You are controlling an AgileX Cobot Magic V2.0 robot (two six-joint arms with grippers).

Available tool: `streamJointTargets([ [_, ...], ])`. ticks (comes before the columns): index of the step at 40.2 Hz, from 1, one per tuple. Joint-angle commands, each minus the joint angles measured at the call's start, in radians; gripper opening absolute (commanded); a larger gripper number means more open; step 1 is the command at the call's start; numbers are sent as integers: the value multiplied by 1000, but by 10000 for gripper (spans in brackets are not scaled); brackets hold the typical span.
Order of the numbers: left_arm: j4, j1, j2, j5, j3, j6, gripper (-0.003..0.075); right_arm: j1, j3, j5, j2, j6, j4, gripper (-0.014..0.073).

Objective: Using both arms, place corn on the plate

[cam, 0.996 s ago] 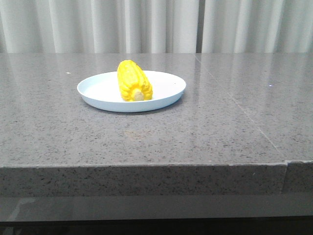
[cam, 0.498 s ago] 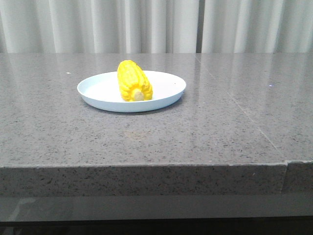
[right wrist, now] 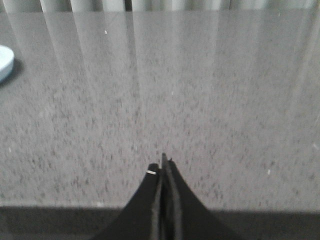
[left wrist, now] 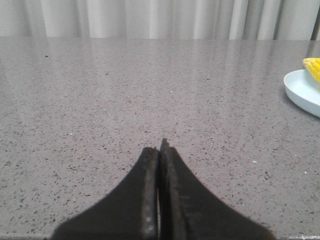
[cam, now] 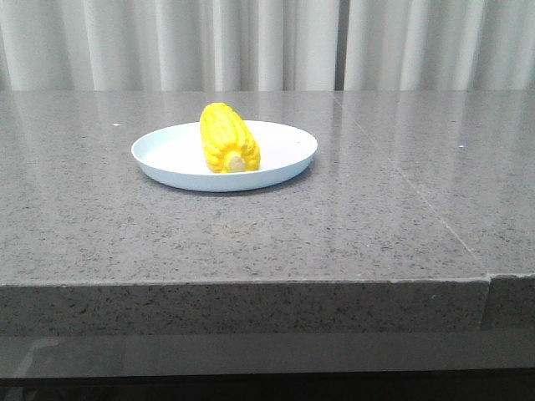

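Note:
The yellow corn (cam: 228,138) lies on the pale blue-white plate (cam: 171,157), its pale stub end toward the camera. The plate sits on the grey stone table, left of centre. Neither arm shows in the front view. In the left wrist view my left gripper (left wrist: 160,148) is shut and empty over bare table, and the plate's rim (left wrist: 300,91) and the corn's tip (left wrist: 313,67) show at the frame's edge. In the right wrist view my right gripper (right wrist: 163,164) is shut and empty, with a sliver of the plate (right wrist: 5,61) at the frame's edge.
The grey speckled table (cam: 376,217) has a front edge near the camera and a seam running across its right part. Pale curtains (cam: 267,42) hang behind the table.

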Motion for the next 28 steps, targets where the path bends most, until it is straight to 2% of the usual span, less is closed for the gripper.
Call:
streamJointTargets([
  [1,-11,0,-21,-84,2,0,-20,-6,4,-66,-29,-8,-1,-90],
  [28,-11,0,-19,-84,2,0,-20,-6,4,-61,-34,-8,-1,-90],
])
